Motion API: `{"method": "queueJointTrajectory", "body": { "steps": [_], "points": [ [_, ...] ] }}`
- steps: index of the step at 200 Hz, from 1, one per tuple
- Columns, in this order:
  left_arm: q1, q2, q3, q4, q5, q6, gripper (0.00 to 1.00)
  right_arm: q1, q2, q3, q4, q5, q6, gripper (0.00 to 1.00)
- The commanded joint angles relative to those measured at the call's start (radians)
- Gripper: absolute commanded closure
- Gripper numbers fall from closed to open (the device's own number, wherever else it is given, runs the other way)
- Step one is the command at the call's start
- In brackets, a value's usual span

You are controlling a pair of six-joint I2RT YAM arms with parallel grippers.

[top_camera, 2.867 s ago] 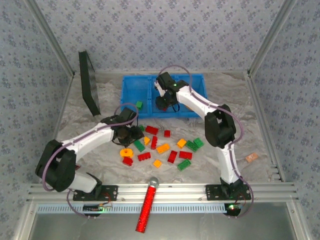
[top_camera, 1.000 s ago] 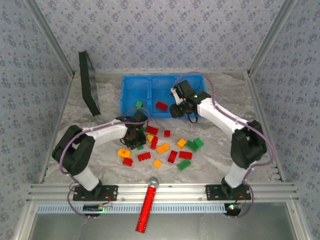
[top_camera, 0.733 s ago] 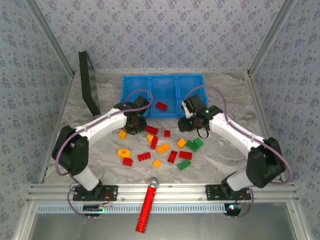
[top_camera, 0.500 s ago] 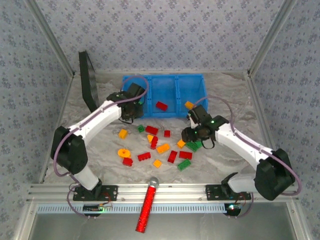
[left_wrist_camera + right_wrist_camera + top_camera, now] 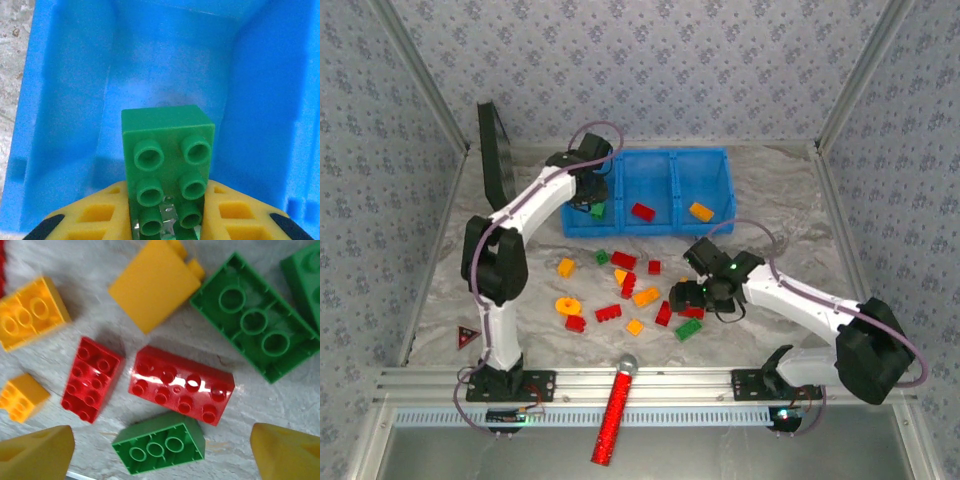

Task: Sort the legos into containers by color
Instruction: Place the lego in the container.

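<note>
Green brick (image 5: 167, 155): pinched in my left tool (image 5: 165, 222), over the tray's (image 5: 65, 100) left compartment.
Right tool (image 5: 160, 450): spread above a red brick (image 5: 181, 385) on the worktop (image 5: 280, 405).

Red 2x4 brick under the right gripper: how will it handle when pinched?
Red brick looks like rigid moulded plastic, likely light; the upturned green brick beside it is hollow. Glossy highlights suggest slippery faces. Lying flat, studs up, it should slide, not roll.

Left arm (image 5: 525, 208) reaches far forward, left pincer (image 5: 167, 222) clamping a green lego (image 5: 167, 150); right arm (image 5: 790, 297) bends low, right pincer (image 5: 161, 452) spread.
</note>
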Motion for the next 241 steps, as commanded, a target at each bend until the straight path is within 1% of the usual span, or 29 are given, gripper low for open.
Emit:
{"method": "queueJointTrajectory", "body": {
  "steps": [1,27,59,109,168,191,218,241],
  "points": [
    [0.018,0.060,0.077,-0.026,0.013,0.037,0.75,0.025,-0.018,-0.033,-0.013,0.031,0.131,0.00],
    [0.020,0.137,0.138,-0.041,0.038,0.049,0.75,0.035,0.001,-0.035,-0.003,0.052,0.146,0.00],
    [0.020,0.191,0.159,-0.036,0.060,0.052,0.74,0.035,0.033,-0.032,0.001,0.076,0.149,0.01],
    [0.022,0.223,0.169,-0.026,0.076,0.056,0.74,0.030,0.085,-0.030,0.041,0.089,0.144,0.10],
    [0.027,0.237,0.170,-0.032,0.085,0.062,0.74,0.026,0.144,-0.033,0.111,0.105,0.127,0.14],
    [0.027,0.244,0.171,-0.036,0.090,0.067,0.73,0.021,0.166,-0.028,0.110,0.112,0.108,0.21],
    [0.027,0.256,0.171,-0.050,0.105,0.069,0.66,0.024,0.192,-0.022,0.109,0.120,0.087,0.29],
    [0.028,0.257,0.171,-0.049,0.105,0.070,0.60,0.025,0.209,-0.026,0.110,0.120,0.072,0.40]
  ]
}}
